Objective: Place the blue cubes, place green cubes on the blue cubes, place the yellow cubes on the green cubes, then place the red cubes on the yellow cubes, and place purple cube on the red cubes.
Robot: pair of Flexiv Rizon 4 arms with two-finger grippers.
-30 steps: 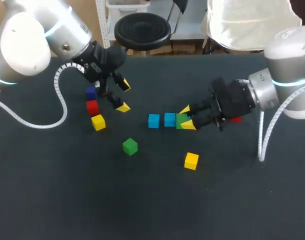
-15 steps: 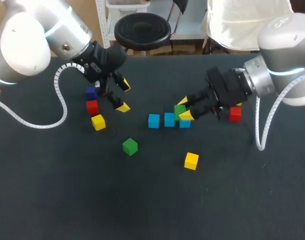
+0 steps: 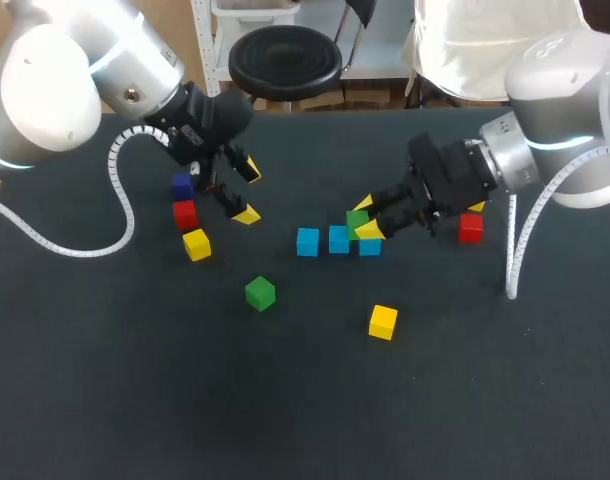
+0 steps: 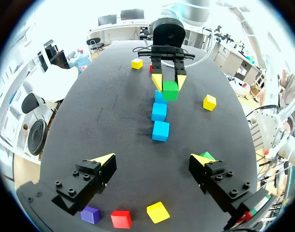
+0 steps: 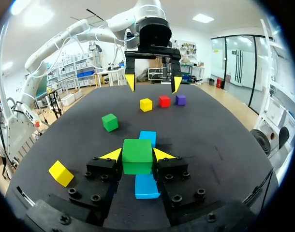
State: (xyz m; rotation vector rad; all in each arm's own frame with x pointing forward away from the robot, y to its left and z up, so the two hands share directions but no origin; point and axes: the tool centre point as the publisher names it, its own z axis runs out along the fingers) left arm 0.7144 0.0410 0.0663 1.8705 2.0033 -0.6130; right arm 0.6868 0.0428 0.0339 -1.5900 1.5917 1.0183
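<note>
Three blue cubes (image 3: 338, 239) lie in a row at mid-table. My right gripper (image 3: 364, 219) is shut on a green cube (image 3: 359, 222), held just above the row's right-end blue cube (image 3: 371, 245). In the right wrist view the green cube (image 5: 137, 153) sits between the fingers, with one blue cube (image 5: 146, 186) beneath and another (image 5: 148, 137) ahead. My left gripper (image 3: 248, 191) hangs open and empty at the back left, next to a purple cube (image 3: 182, 186), a red cube (image 3: 185, 213) and a yellow cube (image 3: 196, 244). The left wrist view looks along the blue row (image 4: 159, 111) to the held green cube (image 4: 170, 90).
A second green cube (image 3: 260, 292) and a yellow cube (image 3: 383, 321) lie in front of the row. Another red cube (image 3: 471, 228) sits under my right wrist. The table's front half holds nothing else.
My right gripper has drawn back a little with the green cube, uncovering the third blue cube and the red cube by its wrist. The left arm has not moved.
</note>
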